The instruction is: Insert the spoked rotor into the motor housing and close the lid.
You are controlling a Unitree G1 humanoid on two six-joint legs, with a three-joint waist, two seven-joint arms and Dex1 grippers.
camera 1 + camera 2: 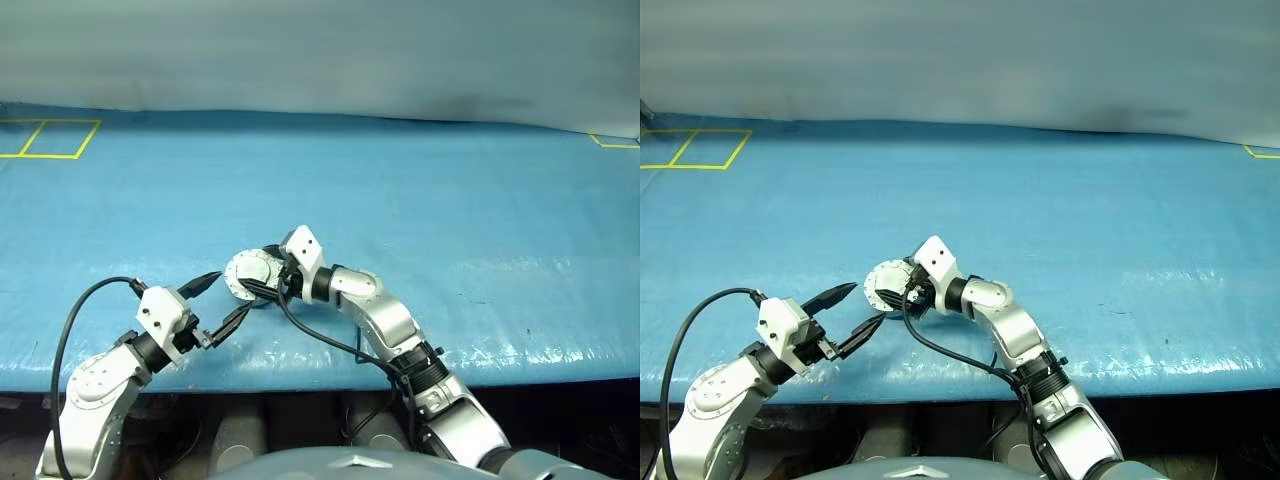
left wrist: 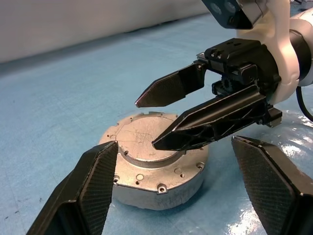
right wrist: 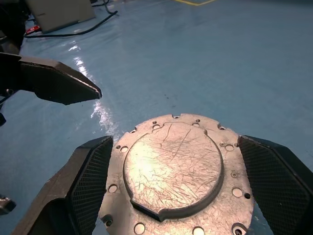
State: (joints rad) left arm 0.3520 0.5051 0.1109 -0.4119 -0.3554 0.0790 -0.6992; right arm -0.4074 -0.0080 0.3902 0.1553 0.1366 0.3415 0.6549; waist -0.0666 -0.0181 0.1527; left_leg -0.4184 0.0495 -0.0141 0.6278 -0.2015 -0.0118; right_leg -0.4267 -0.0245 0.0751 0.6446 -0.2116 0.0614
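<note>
**Lid down on housing, both grippers spread around it**

The motor housing [image 2: 161, 188] is sitting on the blue table cover [image 1: 450, 200], near the front edge, roughly midway between the two arms. The lid [image 3: 173, 164] is lying flat on top of it, plain light-grey scratched face up, raised centre showing, small holes dotting its rim. The rotor is presumably inside; I cannot tell, the lid is covering everything.

The right gripper [image 2: 146, 122] is reaching in over the housing, its two black fingers spread apart and gripping nothing. In the right wrist view the fingers are flanking the lid on either side, and whether the pads are touching the rim I cannot tell.

The left gripper [image 1: 852, 308] is hanging just beside the housing, on its near-left side, fingers also spread wide and empty, pointing toward the part.

Yellow tape lines [image 1: 45, 140] are marking the far left corner of the cover.
</note>
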